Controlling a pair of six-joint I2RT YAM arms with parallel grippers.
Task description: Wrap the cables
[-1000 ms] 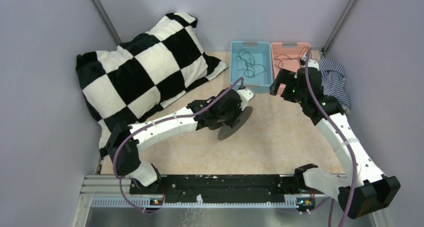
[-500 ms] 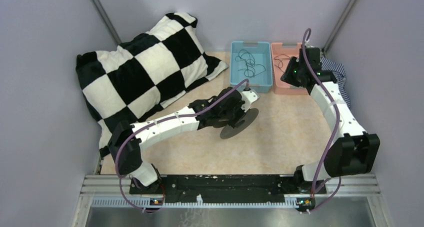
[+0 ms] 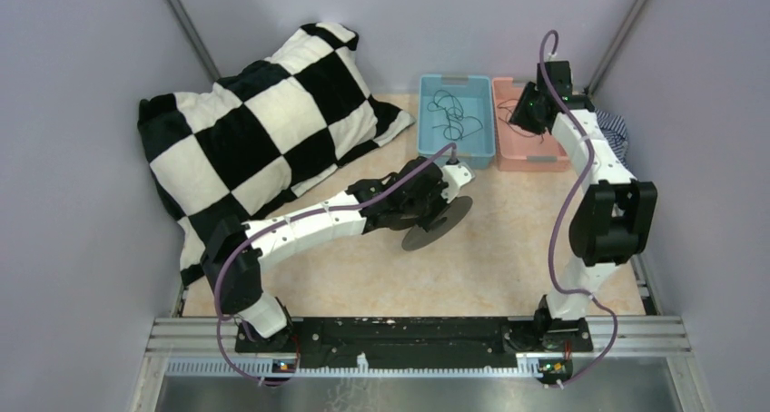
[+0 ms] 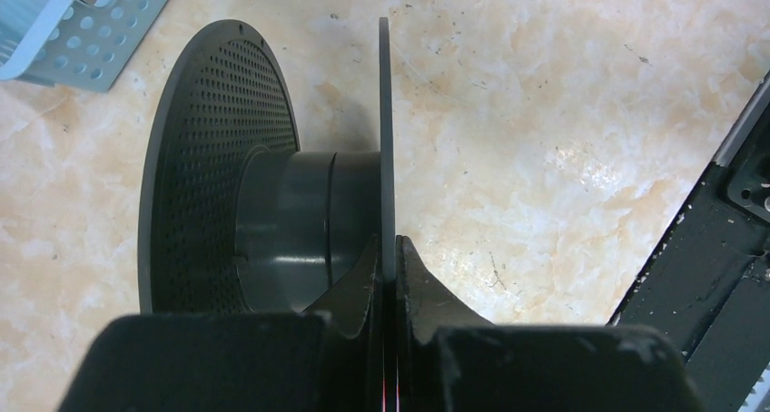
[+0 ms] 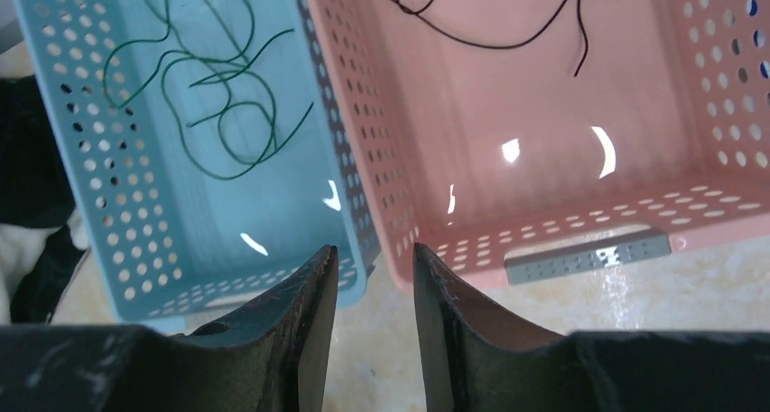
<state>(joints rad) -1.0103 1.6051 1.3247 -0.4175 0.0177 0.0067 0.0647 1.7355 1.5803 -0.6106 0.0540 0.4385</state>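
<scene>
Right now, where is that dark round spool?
Top view, mid-table: the spool is pinched by its flange in the left gripper, a little nearer the arm bases than the blue bin.

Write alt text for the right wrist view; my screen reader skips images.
The open right gripper hovers over the gap between two baskets: a blue basket holding a green wire and a pink basket holding a thin black wire.
</scene>
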